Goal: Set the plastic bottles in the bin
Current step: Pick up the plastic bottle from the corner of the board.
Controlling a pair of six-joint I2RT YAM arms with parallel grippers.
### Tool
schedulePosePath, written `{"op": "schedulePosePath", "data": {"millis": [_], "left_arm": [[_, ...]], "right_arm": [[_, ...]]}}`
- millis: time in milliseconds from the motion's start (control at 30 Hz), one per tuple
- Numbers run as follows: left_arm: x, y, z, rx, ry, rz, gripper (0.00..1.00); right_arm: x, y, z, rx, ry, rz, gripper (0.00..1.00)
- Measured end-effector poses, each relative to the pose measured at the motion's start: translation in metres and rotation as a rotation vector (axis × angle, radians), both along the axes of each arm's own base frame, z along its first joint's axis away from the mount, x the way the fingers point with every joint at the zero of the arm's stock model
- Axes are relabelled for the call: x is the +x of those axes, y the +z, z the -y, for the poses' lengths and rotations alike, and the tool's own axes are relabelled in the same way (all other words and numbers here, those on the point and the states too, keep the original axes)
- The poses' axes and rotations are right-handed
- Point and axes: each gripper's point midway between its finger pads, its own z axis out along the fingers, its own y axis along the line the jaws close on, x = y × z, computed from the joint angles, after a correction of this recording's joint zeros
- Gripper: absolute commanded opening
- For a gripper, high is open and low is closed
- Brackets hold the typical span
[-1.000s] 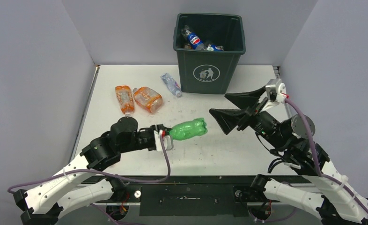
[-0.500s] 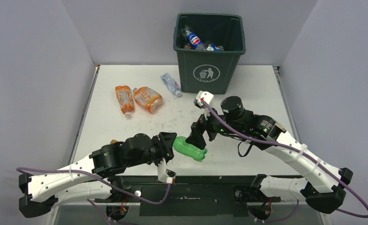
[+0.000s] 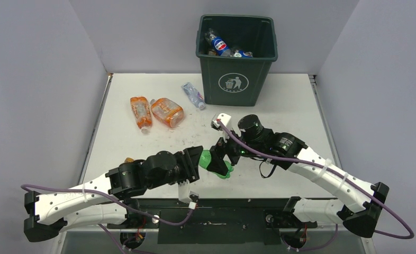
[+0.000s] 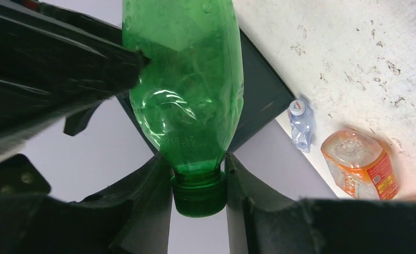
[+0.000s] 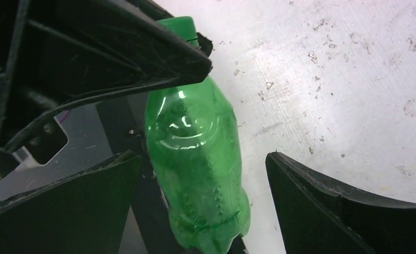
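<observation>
1. Left gripper [image 4: 198, 159] is clenched on the green bottle [image 3: 216, 165], one finger on each side of the neck just above the green cap [image 4: 199, 197]
2. Green bottle sits at the near edge of the bench [image 3: 280, 106], about mid-width, with its base pointing toward the right arm; whether it touches the surface cannot be told
3. Right gripper [image 5: 200, 159] is released, jaws spread wide on either side of the green bottle's body; the finger on the bare-bench side stands well apart from the plastic, and the other is close to it but contact cannot be told
4. Bin [image 3: 236, 79] stands upright at the far edge of the bench, right of centre, with its logo facing the arms
5. Several bottles in the bin [image 3: 219, 43] are visible over the rim, one with a blue label
6. Two orange bottles [image 3: 140, 111] and [image 3: 168, 111] lie side by side on the left half of the bench, nearer the far edge
7. One clear bottle [image 3: 193, 95] lies just beside the bin's front left corner, well apart from both grippers
</observation>
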Motion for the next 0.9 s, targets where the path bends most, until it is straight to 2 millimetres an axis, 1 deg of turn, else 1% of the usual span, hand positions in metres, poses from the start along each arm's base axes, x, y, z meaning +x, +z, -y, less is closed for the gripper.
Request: {"op": "schedulePosePath", "data": {"millis": [67,167,267,367,567,633,700,733,800,833,867,900], "left_arm": [[-0.001,0.0,0.003,0.009,-0.011,0.008,0.0],[-0.002,0.0,0.005,0.016,-0.02,0.012,0.0],[-0.004,0.002,0.008,0.015,-0.029,0.016,0.0],[-0.005,0.002,0.009,0.019,-0.035,0.017,0.0],[-0.006,0.002,0.01,0.017,-0.036,0.018,0.0],[-0.006,0.002,0.01,0.015,-0.035,0.016,0.0],[-0.006,0.002,0.009,0.015,-0.032,0.015,0.0],[-0.005,0.002,0.009,0.015,-0.028,0.016,0.0],[-0.005,0.002,0.008,0.019,-0.025,0.017,0.03],[-0.005,0.002,0.008,0.018,-0.025,0.017,0.07],[-0.005,0.002,0.008,0.015,-0.024,0.017,0.15],[-0.005,0.003,0.007,0.011,-0.022,0.015,0.26]], "right_arm": [[0.005,-0.005,-0.001,-0.013,-0.02,0.008,0.94],[0.013,-0.002,-0.004,-0.004,-0.048,0.045,0.96],[0.015,-0.001,-0.008,0.005,-0.048,0.061,0.98],[0.016,-0.005,-0.015,-0.001,-0.037,0.059,0.9],[0.014,-0.012,-0.026,-0.008,-0.022,0.053,0.78],[0.013,-0.014,-0.028,-0.01,-0.019,0.048,0.7],[0.011,-0.016,-0.029,-0.014,-0.015,0.043,0.57],[0.01,-0.017,-0.03,-0.015,-0.013,0.039,0.52],[0.008,-0.017,-0.032,-0.016,-0.011,0.032,0.47],[0.008,-0.017,-0.032,-0.014,-0.013,0.03,0.45],[0.008,-0.017,-0.032,-0.012,-0.014,0.032,0.44],[0.009,-0.016,-0.032,-0.01,-0.015,0.032,0.42]]}}
